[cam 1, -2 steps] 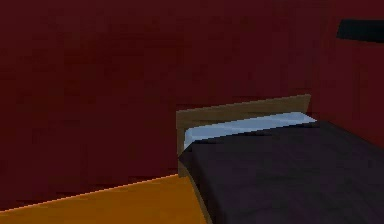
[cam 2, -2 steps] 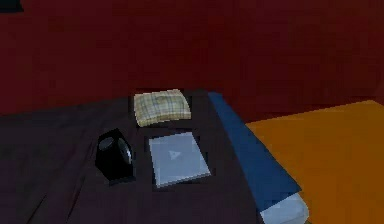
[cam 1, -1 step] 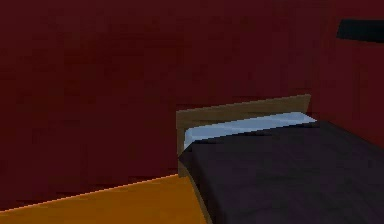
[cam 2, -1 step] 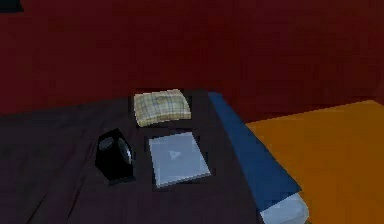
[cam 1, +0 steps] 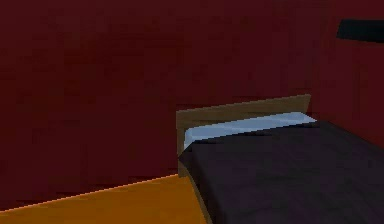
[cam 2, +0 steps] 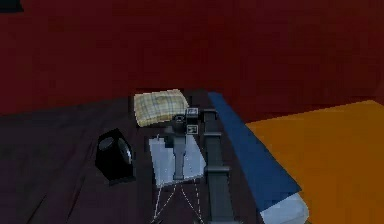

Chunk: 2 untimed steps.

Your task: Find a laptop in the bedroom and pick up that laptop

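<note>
In the arm side view a flat pale grey slab (cam 2: 163, 160), possibly a closed laptop, lies on the bed's dark cover (cam 2: 60, 150). The arm (cam 2: 215, 175) rises from the bottom edge over the bed, with its white marker squares (cam 2: 190, 122) at the far end. The gripper (cam 2: 172, 180) shows over the grey slab. I cannot tell whether it holds anything. Left of the slab stands a black upright object (cam 2: 115, 158), its kind unclear.
A beige checked cushion (cam 2: 160, 105) lies farther out on the bed. The bed's blue side (cam 2: 255, 150) borders orange floor (cam 2: 320, 130). The forward view has the bed (cam 1: 290, 165) with wooden headboard (cam 1: 240, 112), pale pillow (cam 1: 250, 127), dark red wall (cam 1: 90, 90) and floor (cam 1: 120, 205).
</note>
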Motion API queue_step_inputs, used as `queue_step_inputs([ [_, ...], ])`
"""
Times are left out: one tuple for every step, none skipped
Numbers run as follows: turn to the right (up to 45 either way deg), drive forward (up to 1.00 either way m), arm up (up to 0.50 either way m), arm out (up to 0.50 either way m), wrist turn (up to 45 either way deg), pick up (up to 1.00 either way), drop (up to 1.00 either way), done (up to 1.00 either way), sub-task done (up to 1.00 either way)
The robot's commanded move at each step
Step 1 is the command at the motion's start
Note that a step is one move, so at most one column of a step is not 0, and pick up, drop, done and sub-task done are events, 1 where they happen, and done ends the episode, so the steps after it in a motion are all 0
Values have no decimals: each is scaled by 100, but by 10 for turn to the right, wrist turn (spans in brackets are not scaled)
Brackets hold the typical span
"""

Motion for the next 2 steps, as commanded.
queue_step_inputs([
  [0, 0, 0, 0, 450, 0, 0, 0, 0],
  [0, 0, 0, 0, 450, 0, 0, 0, 0],
])
